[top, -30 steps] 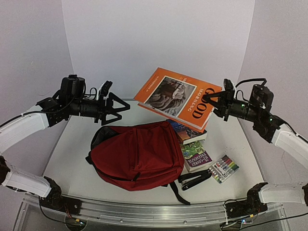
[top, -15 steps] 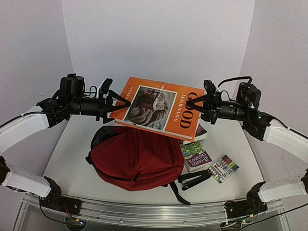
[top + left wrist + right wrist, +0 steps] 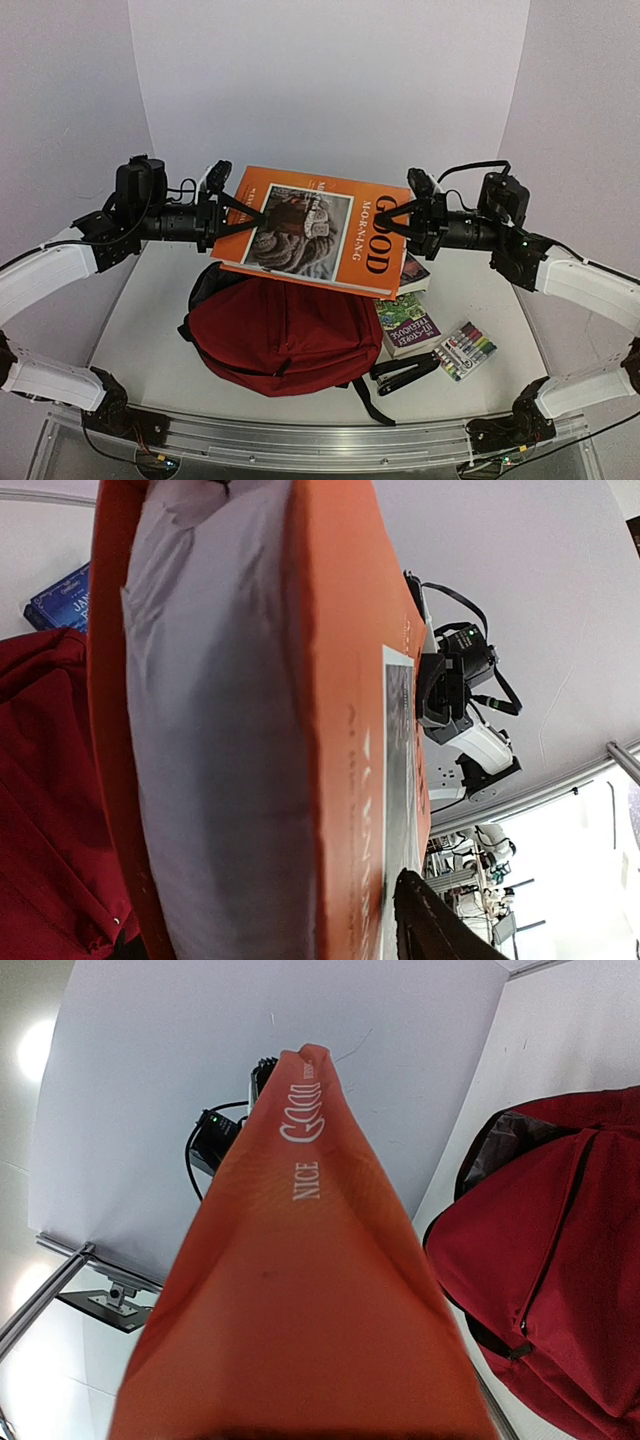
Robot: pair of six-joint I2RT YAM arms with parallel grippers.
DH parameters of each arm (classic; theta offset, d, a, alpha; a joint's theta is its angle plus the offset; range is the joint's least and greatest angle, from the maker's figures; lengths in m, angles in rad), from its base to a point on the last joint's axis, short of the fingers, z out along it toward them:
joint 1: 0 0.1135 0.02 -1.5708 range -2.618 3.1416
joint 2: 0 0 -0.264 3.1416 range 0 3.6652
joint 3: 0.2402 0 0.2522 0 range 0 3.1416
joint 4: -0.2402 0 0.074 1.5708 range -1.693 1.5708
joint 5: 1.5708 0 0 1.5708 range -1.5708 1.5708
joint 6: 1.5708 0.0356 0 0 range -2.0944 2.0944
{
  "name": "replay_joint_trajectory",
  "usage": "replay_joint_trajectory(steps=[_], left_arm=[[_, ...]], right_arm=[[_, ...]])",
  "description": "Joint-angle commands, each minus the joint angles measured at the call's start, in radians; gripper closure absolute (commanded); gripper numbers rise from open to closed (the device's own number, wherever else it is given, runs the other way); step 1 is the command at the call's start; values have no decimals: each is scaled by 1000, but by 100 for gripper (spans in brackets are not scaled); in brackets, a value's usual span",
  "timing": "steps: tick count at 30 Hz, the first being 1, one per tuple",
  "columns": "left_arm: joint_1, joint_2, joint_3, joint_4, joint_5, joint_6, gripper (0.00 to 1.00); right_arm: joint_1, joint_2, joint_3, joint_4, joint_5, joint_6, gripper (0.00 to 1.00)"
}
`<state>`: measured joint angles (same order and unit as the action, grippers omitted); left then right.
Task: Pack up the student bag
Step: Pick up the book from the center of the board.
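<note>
Now the student bag [image 3: 285, 330] lies flat in the middle of the surface [image 3: 150, 330], front pocket up. What looks like its dark mouth is at the far-left end.

The big news is above it. A second ago the orange book [image 3: 310, 230] hung over the bag's far-right corner, and now it has shifted a little left and floats level over the bag's far edge. The right gripper [image 3: 408, 222] is clamped on the book's right-hand edge and carries it.

And look at the left gripper [image 3: 248, 212]! It was waiting wide open above the bag's far-left corner, and now the book's left edge has slid right between its jaws. One finger lies over the cover, and I cannot tell whether it has closed on the book.

So this reads as a handover or a two-arm steadying. The book is not in the bag yet and must still tip down toward that mouth.

Just right of the bag, the stacked books [image 3: 408, 322], the marker pack [image 3: 466, 350] and the black stapler [image 3: 405, 372] wait their turn.
</note>
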<state>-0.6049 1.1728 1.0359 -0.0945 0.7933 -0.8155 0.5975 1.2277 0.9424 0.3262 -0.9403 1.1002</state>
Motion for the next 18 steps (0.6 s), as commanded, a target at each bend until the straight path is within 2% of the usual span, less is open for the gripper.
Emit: replay_joint_trajectory(steps=[1, 4, 8, 14, 18], left_arm=[[-5, -58, -28, 78, 19, -21, 45], [-3, -76, -64, 66, -10, -48, 59], [-1, -99, -110, 52, -52, -92, 71], [7, -113, -159, 65, -108, -165, 80], [40, -113, -175, 69, -130, -200, 80]], right_arm=[[5, 19, 39, 83, 1, -27, 76], [6, 34, 36, 82, 28, -42, 70], [5, 56, 25, 83, 64, -57, 54], [5, 74, 5, 82, 115, -86, 32], [5, 69, 1, 35, 196, -144, 17]])
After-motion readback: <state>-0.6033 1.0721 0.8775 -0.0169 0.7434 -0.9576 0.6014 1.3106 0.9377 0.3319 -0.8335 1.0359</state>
